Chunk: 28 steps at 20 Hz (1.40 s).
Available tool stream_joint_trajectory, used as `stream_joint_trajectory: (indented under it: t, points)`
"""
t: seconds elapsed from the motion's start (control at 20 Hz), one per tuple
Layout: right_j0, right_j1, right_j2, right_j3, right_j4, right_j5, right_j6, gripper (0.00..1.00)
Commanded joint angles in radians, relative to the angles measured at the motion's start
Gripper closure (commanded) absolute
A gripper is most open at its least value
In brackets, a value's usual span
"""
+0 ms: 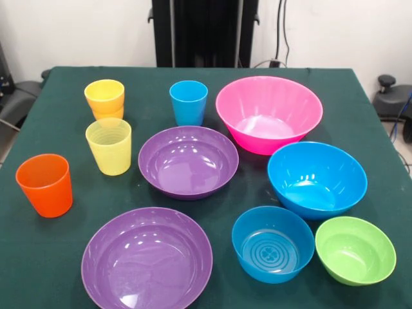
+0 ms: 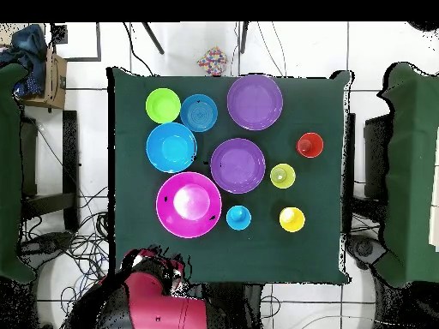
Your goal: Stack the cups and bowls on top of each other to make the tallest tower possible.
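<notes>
Well, in the front view the big pink bowl (image 1: 269, 114) stands upright on the green table (image 1: 58, 84), towards the far side where the black pedestal (image 1: 205, 32) is. Just to the left of the pink bowl stands the light blue cup (image 1: 188, 102), close but not touching. Further left of it are the two amber-yellow cups (image 1: 104, 98), one sitting in the other. In front of the pink bowl and to the left lies one purple bowl (image 1: 188, 161), and to the left of this bowl stands the ribbed pale yellow cup (image 1: 109, 146). The orange cup (image 1: 45, 185) is the farthest to the left of the pink bowl and nearer to the camera. Directly in front of the pink bowl, slightly right, is the big blue bowl (image 1: 317, 179), almost touching it. Nearer to the camera come the small blue bowl (image 1: 273, 243) and the green bowl (image 1: 355, 250), side by side, and the second purple bowl (image 1: 147, 261) far to the left of them. All stand with the opening up.

In the overhead view the pink bowl (image 2: 189, 204) is the thing closest to the red robot arm (image 2: 154, 300), which stays off the table. Above the pink bowl are the big blue bowl (image 2: 171, 146), then the green bowl (image 2: 163, 105) and the small blue bowl (image 2: 199, 112). To the right of it are the light blue cup (image 2: 238, 218) and the amber-yellow cups (image 2: 291, 219). Up and right are one purple bowl (image 2: 237, 165), the pale yellow cup (image 2: 282, 176), the orange cup (image 2: 309, 145) and the second purple bowl (image 2: 255, 102).

The claw does not show in the front view and I cannot make it out in the overhead view, so I cannot tell its state.
</notes>
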Motion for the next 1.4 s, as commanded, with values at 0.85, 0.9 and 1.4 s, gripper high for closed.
stream_joint_trajectory:
  t: [0.85,0.9,1.4]
  points:
    - [0.01,0.237,0.117,0.234,0.025,-0.231,0.155,0.0]
    - [0.016,0.239,0.115,0.238,0.025,-0.236,0.159,0.0]
    - [-0.002,0.368,0.137,0.245,0.017,-0.338,0.147,0.0]
